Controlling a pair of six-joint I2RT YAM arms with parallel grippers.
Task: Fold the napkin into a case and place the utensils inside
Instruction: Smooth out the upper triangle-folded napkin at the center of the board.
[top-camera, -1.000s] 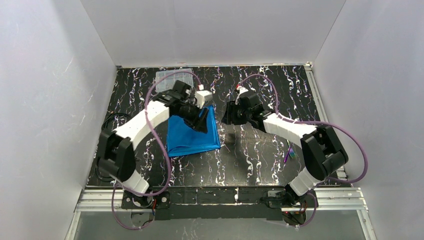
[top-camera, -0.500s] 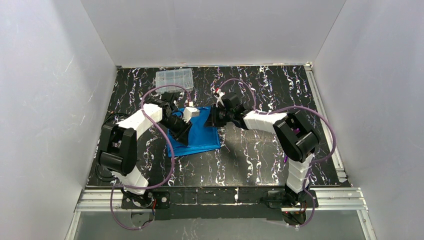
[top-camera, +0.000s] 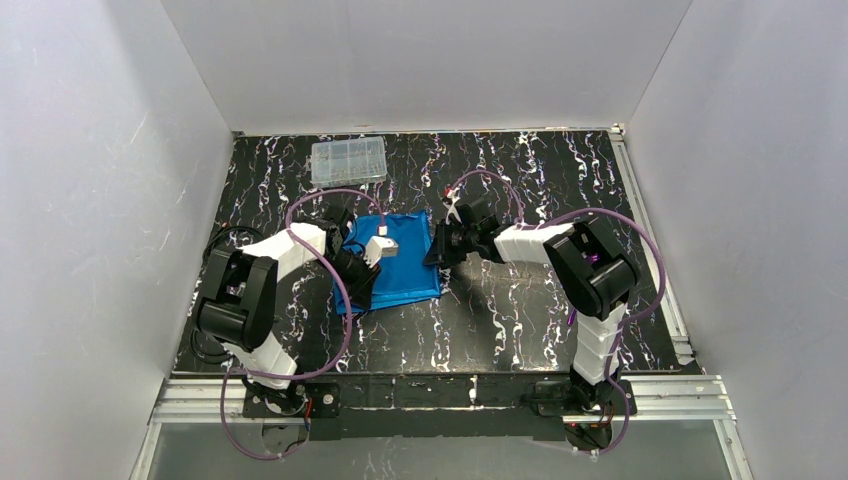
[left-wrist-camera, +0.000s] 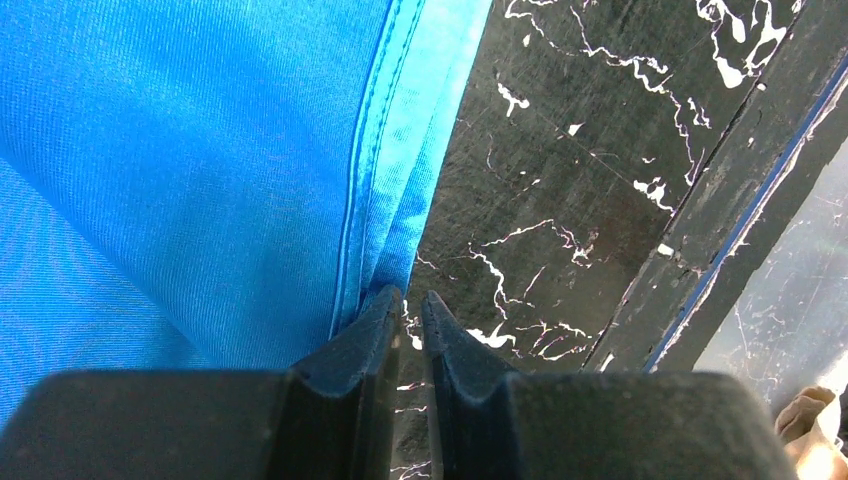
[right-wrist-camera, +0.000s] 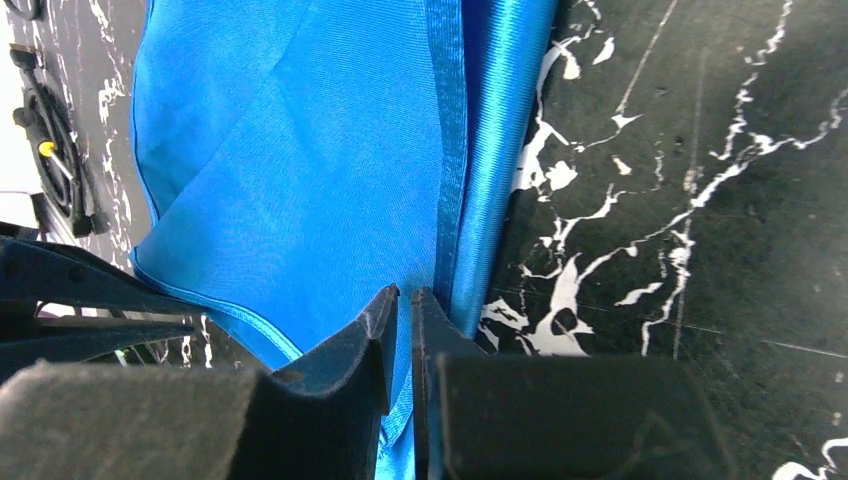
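The blue napkin (top-camera: 405, 272) lies folded and flat on the black marbled table (top-camera: 520, 320). My left gripper (top-camera: 352, 287) is low at its near edge. In the left wrist view its tips (left-wrist-camera: 410, 300) almost meet beside the napkin's hem (left-wrist-camera: 375, 200), and bare table shows in the slit. My right gripper (top-camera: 434, 258) is at the napkin's right edge. In the right wrist view its jaws (right-wrist-camera: 405, 293) are shut over the napkin (right-wrist-camera: 300, 150), with the blue hem running between them. The utensils are hidden behind the right arm.
A clear plastic compartment box (top-camera: 348, 160) stands at the back left of the table. White walls enclose the table on three sides. Purple cables (top-camera: 320, 200) loop over both arms. A metal rail (top-camera: 400, 395) runs along the near edge.
Both grippers have come down and nearer onto the napkin's near and right edges while their jaws closed. The napkin, folded and flat before, now lies much the same.
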